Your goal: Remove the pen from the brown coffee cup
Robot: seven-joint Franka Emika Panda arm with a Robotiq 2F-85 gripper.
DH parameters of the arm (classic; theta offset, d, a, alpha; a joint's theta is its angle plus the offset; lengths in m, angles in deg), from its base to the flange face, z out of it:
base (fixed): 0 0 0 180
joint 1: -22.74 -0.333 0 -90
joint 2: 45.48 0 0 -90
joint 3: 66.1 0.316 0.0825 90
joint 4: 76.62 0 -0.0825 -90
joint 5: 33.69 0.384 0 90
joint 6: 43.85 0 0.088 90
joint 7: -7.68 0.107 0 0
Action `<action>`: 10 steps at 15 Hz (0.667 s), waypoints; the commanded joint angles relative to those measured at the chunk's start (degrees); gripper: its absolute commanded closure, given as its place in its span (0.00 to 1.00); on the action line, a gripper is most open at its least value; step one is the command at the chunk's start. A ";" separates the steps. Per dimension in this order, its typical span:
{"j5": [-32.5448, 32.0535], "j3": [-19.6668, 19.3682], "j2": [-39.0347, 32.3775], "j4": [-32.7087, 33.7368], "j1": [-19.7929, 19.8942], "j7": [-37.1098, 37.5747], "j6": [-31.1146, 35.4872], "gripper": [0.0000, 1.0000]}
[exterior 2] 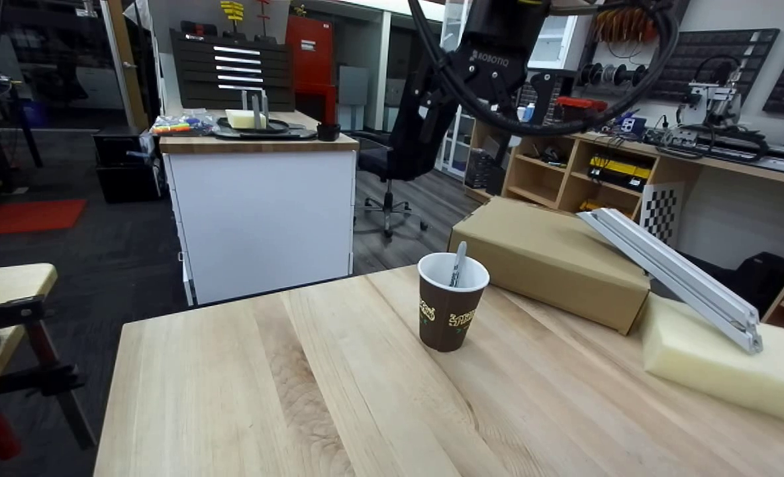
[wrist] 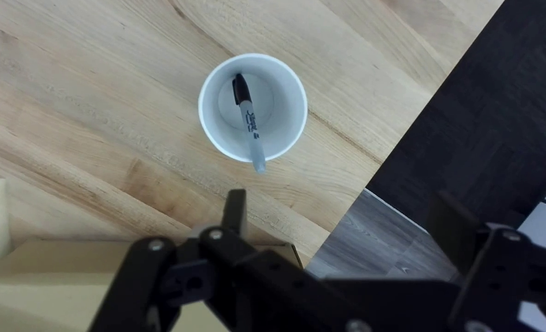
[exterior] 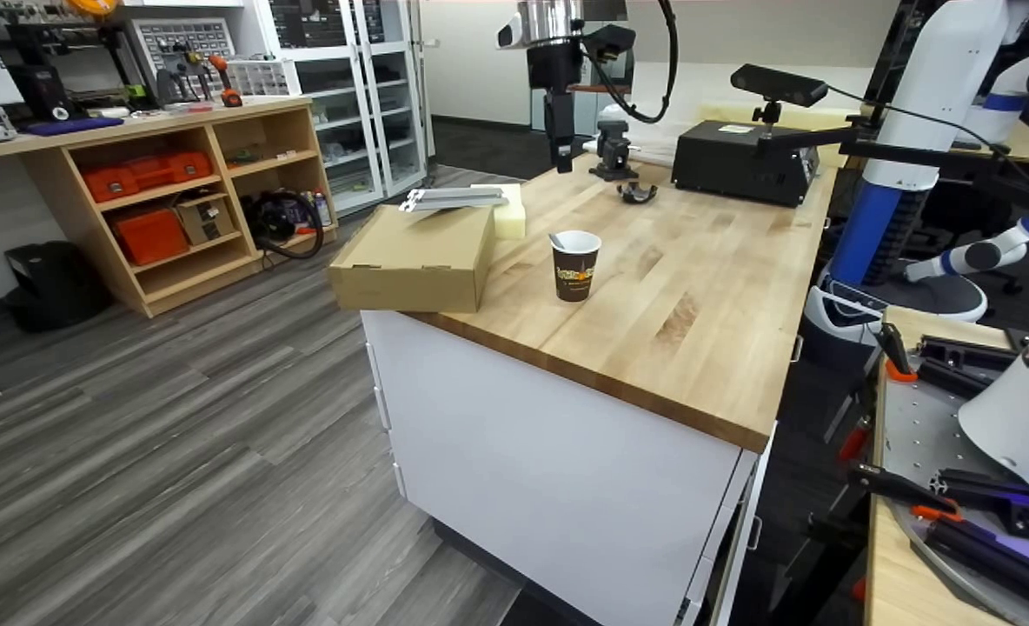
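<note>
The brown coffee cup stands upright on the wooden table, with a white rim and inside; it also shows in an exterior view and from above in the wrist view. The pen is a grey marker with a black cap. It leans inside the cup, cap down at the bottom, its grey end poking over the rim; that end also shows in both exterior views. My gripper is open, with nothing between its fingers. It hangs well above the table, offset from the cup, touching nothing.
A cardboard box lies beside the cup, with a metal profile resting across it and a yellow foam block. The table edge is close to the cup. A black box and a clamp-like stand are farther along.
</note>
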 commanded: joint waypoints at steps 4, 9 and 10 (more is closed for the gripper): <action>-2.91 0.03 -0.79 -3.41 1.31 2.60 8.46 0.00; -3.19 0.22 -3.97 -4.36 2.91 2.10 12.98 0.00; -2.83 0.42 -4.47 -4.32 3.30 1.80 13.31 0.00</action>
